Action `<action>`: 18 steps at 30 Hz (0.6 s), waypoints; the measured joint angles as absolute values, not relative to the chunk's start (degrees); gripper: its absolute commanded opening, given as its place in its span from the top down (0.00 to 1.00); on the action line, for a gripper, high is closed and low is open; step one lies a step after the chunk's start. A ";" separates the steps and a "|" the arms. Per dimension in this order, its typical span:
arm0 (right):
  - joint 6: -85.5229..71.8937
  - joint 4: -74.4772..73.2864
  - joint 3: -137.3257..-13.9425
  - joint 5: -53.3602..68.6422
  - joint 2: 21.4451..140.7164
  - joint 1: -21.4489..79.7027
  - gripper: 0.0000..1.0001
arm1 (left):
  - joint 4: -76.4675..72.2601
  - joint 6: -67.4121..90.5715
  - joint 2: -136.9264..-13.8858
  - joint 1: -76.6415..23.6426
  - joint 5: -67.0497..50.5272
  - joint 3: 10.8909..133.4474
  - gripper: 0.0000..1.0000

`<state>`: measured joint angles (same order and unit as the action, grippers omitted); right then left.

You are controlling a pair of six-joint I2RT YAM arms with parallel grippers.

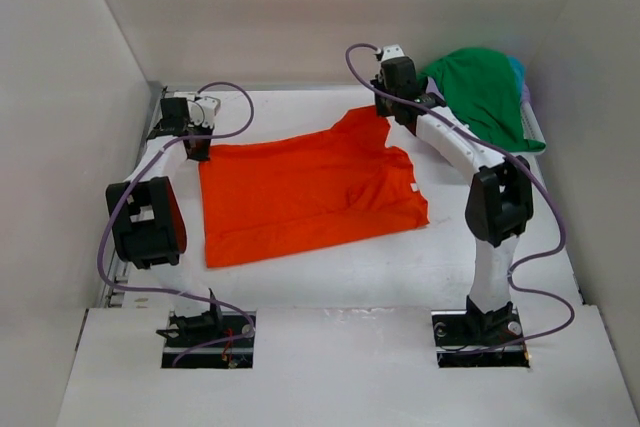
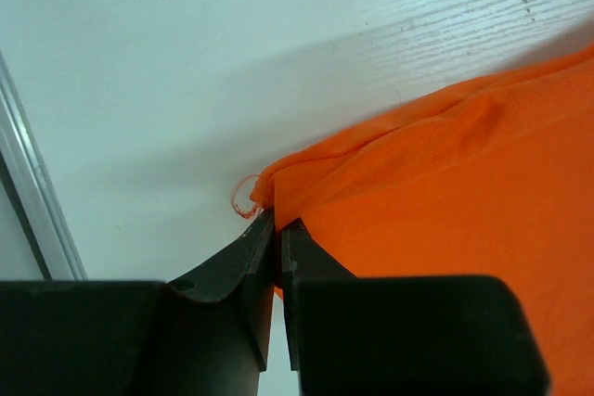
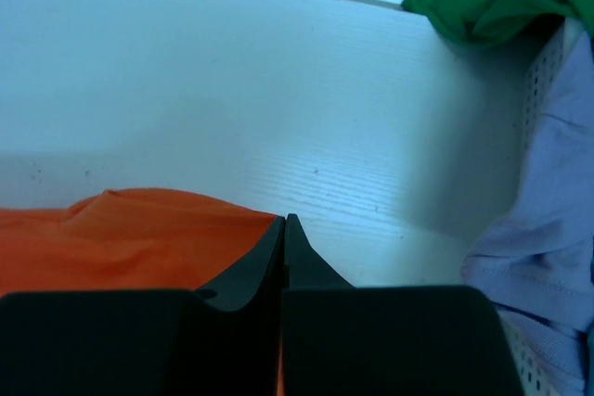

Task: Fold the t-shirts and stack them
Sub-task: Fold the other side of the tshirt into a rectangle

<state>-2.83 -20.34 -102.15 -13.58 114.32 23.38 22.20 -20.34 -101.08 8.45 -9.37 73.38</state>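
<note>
Where the orange t-shirt (image 1: 310, 197) is lying: it is spreading mostly flat across the middle of the white table (image 1: 330, 287), its long side running from 9 to 3 o'clock in the top view, with one sleeve rising to a small peak toward 12 o'clock.
Left gripper (image 2: 277, 224): it is sitting at the shirt's 10 o'clock corner, its fingers standing a hairline apart and pinching the very edge of the orange cloth between their tips.
Loose thread (image 2: 243, 199): an orange loop is curling off that corner onto the bare table, just beside the left fingertips.
Right gripper (image 3: 284, 222): it is holding the raised sleeve at about 1 o'clock, its fingers pressing together with no gap and a thin sliver of orange showing in the seam between them.
Green t-shirt (image 1: 485, 92): it is lying bunched in the table's 2 o'clock corner, well apart from the left arm and just beyond the right gripper.
Lavender t-shirt (image 3: 548, 229): it is hanging in soft folds at 3 o'clock in the right wrist view, below the green cloth.
Basket (image 3: 543, 71): its white lattice wall is showing between the green and lavender cloth.
</note>
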 measured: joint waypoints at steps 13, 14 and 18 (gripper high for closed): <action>3.75 -10.26 -99.94 -13.98 114.21 23.77 1.00 | 16.84 -24.56 -97.54 7.81 -7.35 66.00 0.92; 4.08 -8.45 -95.81 -13.69 112.62 24.08 1.00 | 17.17 -24.95 -96.99 7.81 -7.35 65.21 0.91; 4.58 -6.72 -80.25 -13.17 104.79 25.58 1.00 | 16.71 -29.41 -92.27 7.70 -7.22 58.43 0.91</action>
<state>4.58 -6.72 -80.25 -13.17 104.79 25.58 16.71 -29.41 -92.27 7.70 -7.22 58.43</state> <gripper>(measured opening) 0.005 0.090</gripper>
